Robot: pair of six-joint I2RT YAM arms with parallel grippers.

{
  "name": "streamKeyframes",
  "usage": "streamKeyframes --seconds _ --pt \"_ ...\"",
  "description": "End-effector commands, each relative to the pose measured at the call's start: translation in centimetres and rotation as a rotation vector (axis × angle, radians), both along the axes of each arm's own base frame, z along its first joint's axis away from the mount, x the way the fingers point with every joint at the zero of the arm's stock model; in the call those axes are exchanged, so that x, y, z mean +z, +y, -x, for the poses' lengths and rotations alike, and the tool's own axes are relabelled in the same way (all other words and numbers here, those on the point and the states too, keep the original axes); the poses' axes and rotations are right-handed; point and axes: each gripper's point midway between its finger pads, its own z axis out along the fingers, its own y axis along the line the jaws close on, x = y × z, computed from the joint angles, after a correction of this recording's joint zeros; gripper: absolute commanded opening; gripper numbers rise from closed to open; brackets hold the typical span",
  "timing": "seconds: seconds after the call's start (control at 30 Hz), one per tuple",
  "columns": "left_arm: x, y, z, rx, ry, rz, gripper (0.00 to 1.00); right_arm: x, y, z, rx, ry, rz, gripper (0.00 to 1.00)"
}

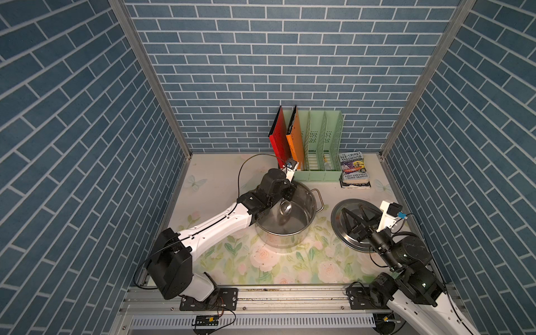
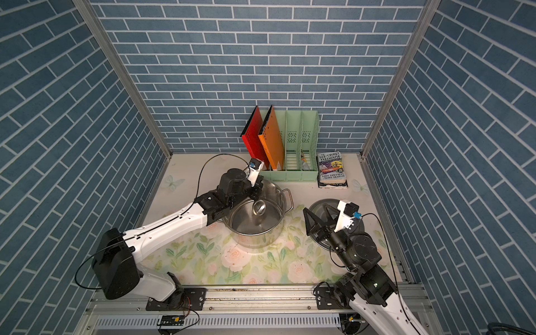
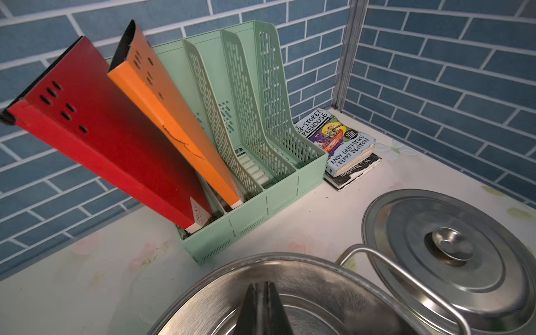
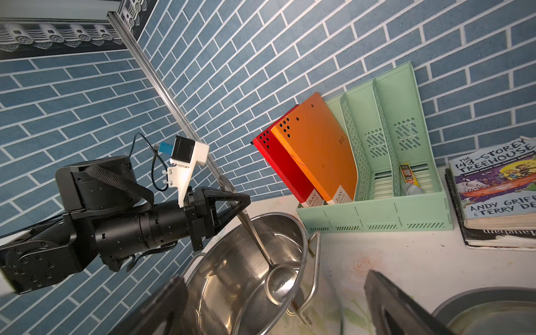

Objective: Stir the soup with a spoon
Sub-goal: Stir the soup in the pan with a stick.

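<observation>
While left fingers (image 4: 216, 193) pinch the spoon (image 4: 256, 235), right fingers (image 2: 311, 222) gape.

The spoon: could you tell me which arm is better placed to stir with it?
Left: the left gripper is shut on the spoon, bowl inside the pot; the right gripper is open over the lid.

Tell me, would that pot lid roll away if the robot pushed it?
Probably slides rather than rolls: the lid lies flat on the table. Its polished steel looks stiff and slippery. The small knob seems the only easy grip.
</observation>
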Motion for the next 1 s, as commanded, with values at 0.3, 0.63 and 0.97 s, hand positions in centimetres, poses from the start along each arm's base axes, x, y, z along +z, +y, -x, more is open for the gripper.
streamKeyframes --seconds 0.3,0.63,0.97 --pt "0.8 -7.0 4.9 -0.194 -0.030 0.016 0.00 0.5 -0.6 0.3 -0.016 -0.009 -0.014 1.00" --pt "-0.4 -4.8 10.0 -0.181 0.007 -0.040 0.00 0.3 -0.4 0.2 -0.013 -0.010 -0.013 1.00" --pt "-1.9 2.6 11.5 -0.016 0.041 -0.091 0.00 0.2 0.5 -0.4 0.008 -0.006 -0.013 0.99"
